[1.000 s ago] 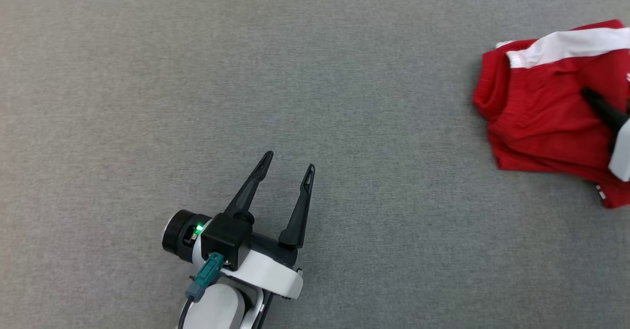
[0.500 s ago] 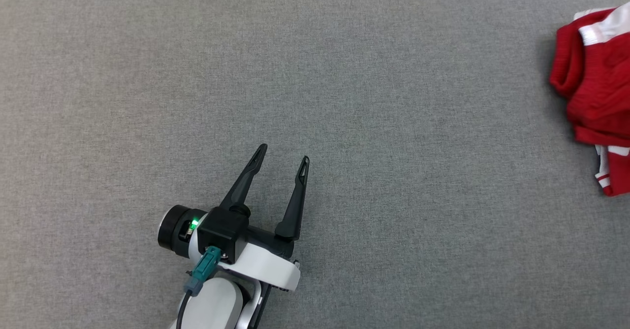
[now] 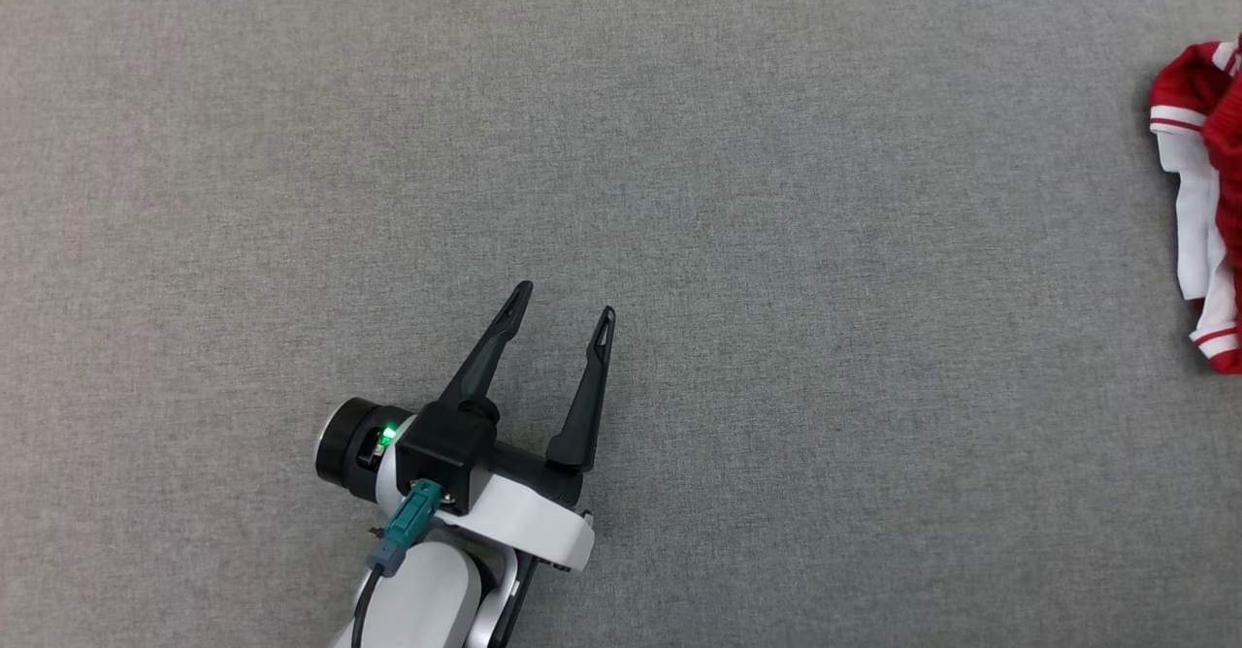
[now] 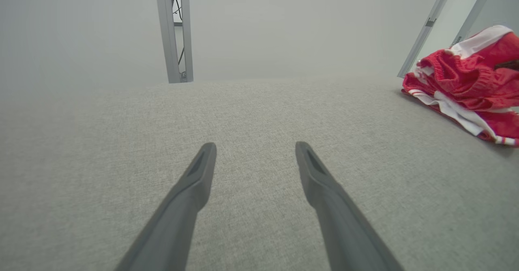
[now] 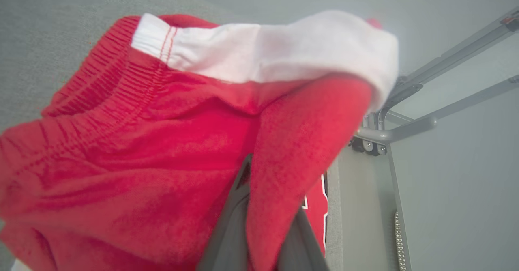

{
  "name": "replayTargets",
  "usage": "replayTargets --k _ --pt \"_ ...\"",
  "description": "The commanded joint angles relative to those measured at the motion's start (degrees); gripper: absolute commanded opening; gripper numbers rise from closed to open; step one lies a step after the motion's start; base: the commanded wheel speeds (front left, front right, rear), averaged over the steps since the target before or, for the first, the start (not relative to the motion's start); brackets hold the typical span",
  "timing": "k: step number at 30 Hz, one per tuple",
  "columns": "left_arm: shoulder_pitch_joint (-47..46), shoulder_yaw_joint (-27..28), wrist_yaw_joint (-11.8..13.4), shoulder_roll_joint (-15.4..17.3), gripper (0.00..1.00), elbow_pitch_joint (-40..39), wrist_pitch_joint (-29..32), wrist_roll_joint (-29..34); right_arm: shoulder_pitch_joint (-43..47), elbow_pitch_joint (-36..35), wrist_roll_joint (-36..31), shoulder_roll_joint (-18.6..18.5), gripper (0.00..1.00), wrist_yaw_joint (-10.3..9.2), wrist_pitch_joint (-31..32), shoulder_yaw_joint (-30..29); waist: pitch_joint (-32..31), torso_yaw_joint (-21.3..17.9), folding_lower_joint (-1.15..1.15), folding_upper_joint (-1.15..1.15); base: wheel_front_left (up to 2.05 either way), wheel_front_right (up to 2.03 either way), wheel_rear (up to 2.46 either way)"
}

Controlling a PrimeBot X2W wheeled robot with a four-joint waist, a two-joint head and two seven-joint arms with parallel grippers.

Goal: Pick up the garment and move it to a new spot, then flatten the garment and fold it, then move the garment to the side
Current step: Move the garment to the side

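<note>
Over at the head view's right edge, the red-and-white garment [image 3: 1192,211] sits bunched on the grey surface [image 3: 776,241], one fold pinched by the clenched right gripper [image 5: 267,214]. The left gripper [image 3: 566,302] hovers spread wide, holding nothing.

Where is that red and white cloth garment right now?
The red and white cloth garment is at the head view's far right edge, pinched in the right end effector, far from the left end effector.
</note>
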Motion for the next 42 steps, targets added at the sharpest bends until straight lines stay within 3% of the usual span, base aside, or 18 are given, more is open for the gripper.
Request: replayTargets --k 1,26,27,28,29,30,42 --pt "-0.7 0.0 -0.2 0.3 1.0 0.0 -0.2 0.2 0.7 0.8 -0.2 0.4 0.0 -0.05 -0.5 -0.1 0.1 0.1 0.0 0.0 0.0 0.0 0.0" --pt "-1.5 -0.7 -0.7 0.3 1.0 0.2 -0.2 -0.1 2.6 15.7 -4.6 5.1 0.0 -0.06 0.9 -0.3 2.3 1.7 0.0 0.0 0.0 0.0 0.0" --pt "-1.5 -0.7 -0.8 0.3 1.0 0.2 -0.2 0.0 2.4 16.5 -4.6 5.3 0.17 -0.06 0.6 -0.5 2.4 1.7 0.0 0.0 0.0 0.0 0.0" --pt "-1.5 -0.7 -0.8 0.3 1.0 0.2 -0.2 0.0 2.4 16.5 -4.6 5.3 0.17 -0.06 0.6 -0.5 2.4 1.7 0.0 0.0 0.0 0.0 0.0" --pt "-1.6 -0.6 -0.8 0.3 1.0 0.3 -0.2 0.0 2.2 17.3 -4.8 5.6 0.5 -0.06 0.4 -0.6 2.5 1.8 0.0 0.0 0.0 0.0 0.0" --pt "-1.7 -0.5 -0.8 0.3 1.0 0.3 -0.2 0.1 2.1 18.0 -4.7 6.0 1.0 -0.06 0.4 -0.7 2.5 1.8 0.0 0.0 0.0 0.0 0.0" --pt "-0.2 -0.6 -0.4 0.3 1.0 0.8 -0.2 -0.8 -1.2 22.1 -6.9 8.4 1.0 -0.05 0.0 -0.7 -1.1 1.0 0.0 0.0 0.0 0.0 0.0"
